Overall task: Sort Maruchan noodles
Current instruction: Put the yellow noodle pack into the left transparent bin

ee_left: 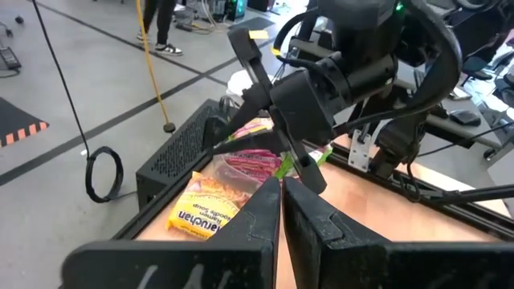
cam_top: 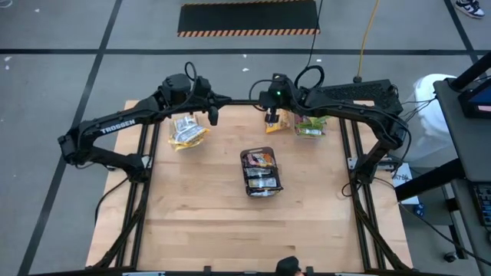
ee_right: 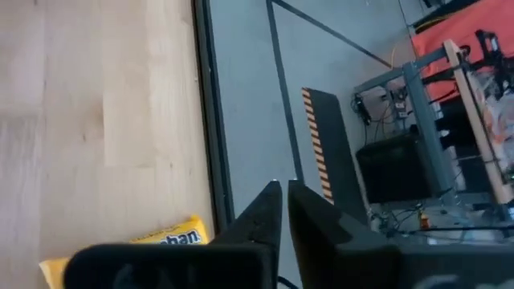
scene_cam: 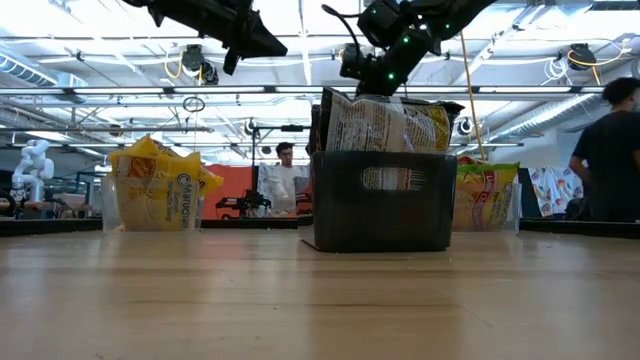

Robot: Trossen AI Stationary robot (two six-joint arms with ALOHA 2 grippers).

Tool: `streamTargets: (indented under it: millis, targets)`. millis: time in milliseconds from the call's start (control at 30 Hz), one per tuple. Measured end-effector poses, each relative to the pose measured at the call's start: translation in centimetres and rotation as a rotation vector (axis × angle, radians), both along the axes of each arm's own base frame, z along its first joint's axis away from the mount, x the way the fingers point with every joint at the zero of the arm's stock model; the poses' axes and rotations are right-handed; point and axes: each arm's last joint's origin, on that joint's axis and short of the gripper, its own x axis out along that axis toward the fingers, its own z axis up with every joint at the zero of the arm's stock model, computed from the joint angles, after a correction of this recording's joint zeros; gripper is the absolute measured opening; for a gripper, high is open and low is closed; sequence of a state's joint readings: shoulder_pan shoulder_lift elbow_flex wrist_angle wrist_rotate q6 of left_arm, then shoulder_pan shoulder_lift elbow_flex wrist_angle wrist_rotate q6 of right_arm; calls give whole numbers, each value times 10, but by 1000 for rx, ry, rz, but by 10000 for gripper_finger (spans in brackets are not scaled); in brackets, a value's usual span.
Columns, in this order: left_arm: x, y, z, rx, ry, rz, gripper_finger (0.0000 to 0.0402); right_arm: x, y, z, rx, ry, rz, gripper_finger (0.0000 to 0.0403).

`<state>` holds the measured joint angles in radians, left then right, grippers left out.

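Nearest the low camera: dark grey tray (scene_cam: 380, 205) at mid-table (cam_top: 192, 222), stuffed with upright dark brown Maruchan packets (scene_cam: 385, 125); from above, same tray (cam_top: 261, 188) with packets (cam_top: 258, 159) just right of table centre.

Far left: clear tub (cam_top: 186, 132) heaped with yellow packets (scene_cam: 155, 175), some spilling over the rim. Far right: second clear tub (cam_top: 311, 126) holding green-edged packets (scene_cam: 487, 195). Just left of that tub, near the table's back edge: one yellow packet (cam_top: 281, 119), also seen lying flat in the left wrist view (ee_left: 202, 213) beside a pink-orange packet (ee_left: 253, 164).

Left gripper (cam_top: 212, 115) hanging above the back edge, just right of the yellow tub; fingers (ee_left: 257, 221) pressed nearly together, only a thin slit between, nothing held.

Right gripper (cam_top: 270, 116) raised over the back edge near the lone yellow packet; fingers (ee_right: 261, 217) close together, narrow gap, nothing between them. Corner of a yellow packet (ee_right: 128, 249) visible under it.

People standing in the room beyond the table.
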<state>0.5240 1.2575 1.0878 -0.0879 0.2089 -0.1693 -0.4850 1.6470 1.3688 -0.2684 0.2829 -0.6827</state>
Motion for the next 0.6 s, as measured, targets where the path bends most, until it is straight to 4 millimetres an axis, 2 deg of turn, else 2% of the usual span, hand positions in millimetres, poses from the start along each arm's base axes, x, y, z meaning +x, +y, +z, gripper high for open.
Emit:
streamTargets:
  millis: [133,267,467,600]
  targets:
    - [0,0,0,-1,0,0,21,-1,-2,0,59,-67,-66,3]
    - [0,0,0,-22,-7,6,21,-4,-6,-1,100,-102,-118,20]
    - [0,0,0,-37,-12,9,21,-11,-14,-16,160,0,-163,57]
    - [0,0,0,-38,-13,10,21,-6,-19,-32,141,89,-120,79]
